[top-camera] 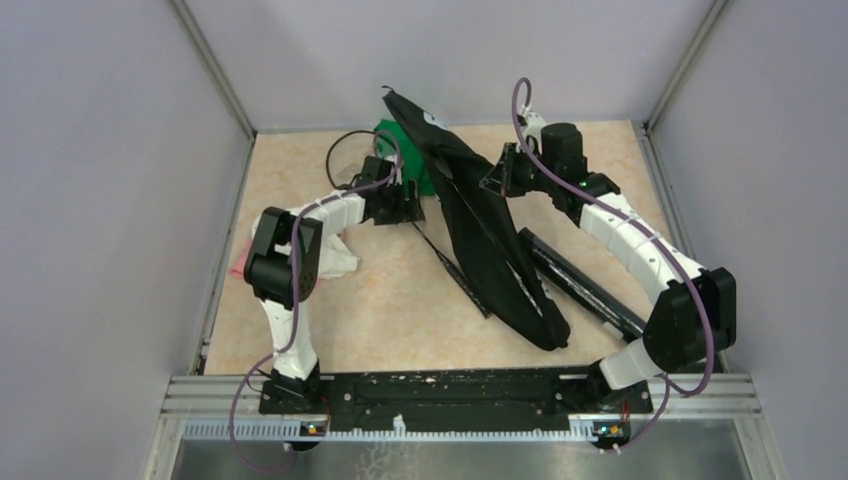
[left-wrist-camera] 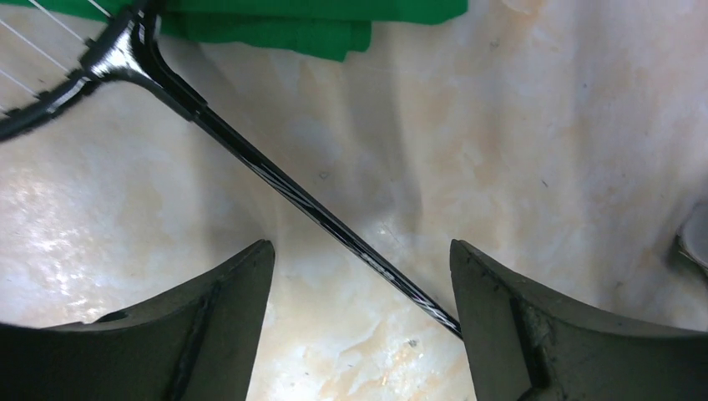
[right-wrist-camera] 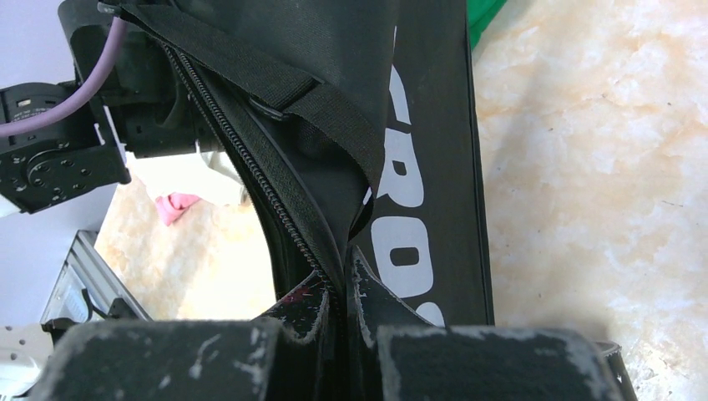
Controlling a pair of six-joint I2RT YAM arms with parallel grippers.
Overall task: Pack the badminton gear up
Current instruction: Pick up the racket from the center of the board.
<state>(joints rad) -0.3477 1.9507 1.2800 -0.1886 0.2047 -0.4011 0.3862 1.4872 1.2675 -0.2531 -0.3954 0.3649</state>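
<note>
- Now, left fingers (left-wrist-camera: 209,326) stand wide apart w/ nothing held, low over the bench (left-wrist-camera: 518,142), one each side of the racket (left-wrist-camera: 292,188) shaft.
- Shaft runs diag. btwn them: strung head up-left by the green cloth (left-wrist-camera: 275,29), handle end off lower-right. It passes nearer the finger on the view's right, not centred.
- Long axis crosses the closing line at a slant, so a squeeze should catch it, prob. off-centre.
- Right fingers (right-wrist-camera: 376,301) are pinched shut on the zip edge of the racket bag (right-wrist-camera: 426,125), holding its mouth up.
- Racket lies along the bag's left side; left arm is nearer it.
- Tube (top-camera: 580,285) lies on the bench right of the bag, untouched.
</note>
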